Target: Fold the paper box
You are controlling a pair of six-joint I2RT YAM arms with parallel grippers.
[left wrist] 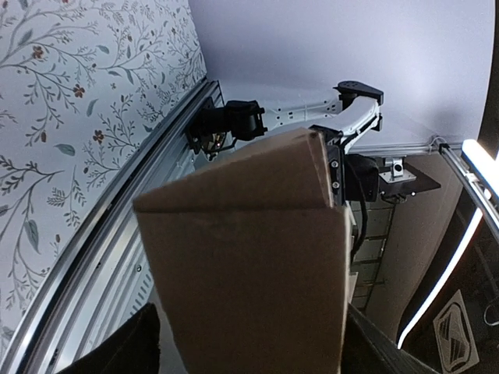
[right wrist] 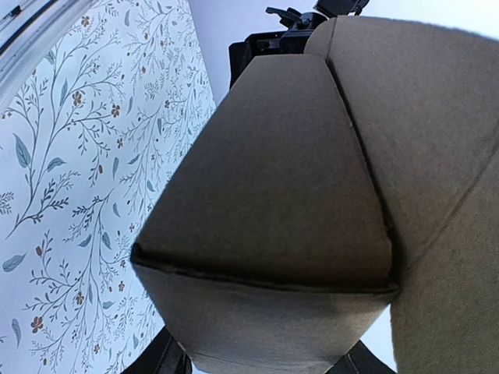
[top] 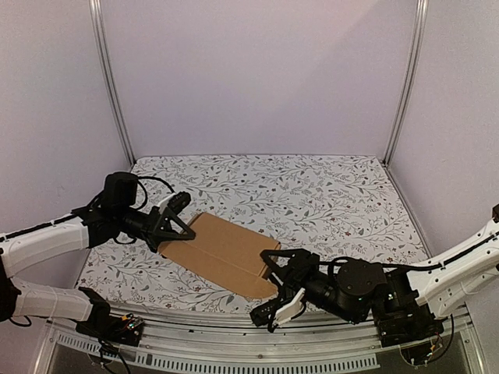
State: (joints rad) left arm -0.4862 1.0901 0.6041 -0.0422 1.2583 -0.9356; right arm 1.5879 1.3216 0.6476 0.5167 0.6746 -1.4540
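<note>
Box [top: 226, 253]: plain brown all over.
Desk [top: 327, 187]: white cloth, grey-green leafy vines, small reddish flowers.
My left gripper [top: 181, 222]: black.
My right gripper [top: 273, 280]: mostly black.
Walls [top: 257, 78]: pale lilac.

I see the paper box [top: 226, 253] held up above the table [top: 327, 195] close to its near edge, left of the middle, running slantwise from far-left to near-right. The left gripper [top: 181, 222] sits at its far-left end and the right gripper [top: 274, 280] at its near-right end, each straddling that end.
</note>
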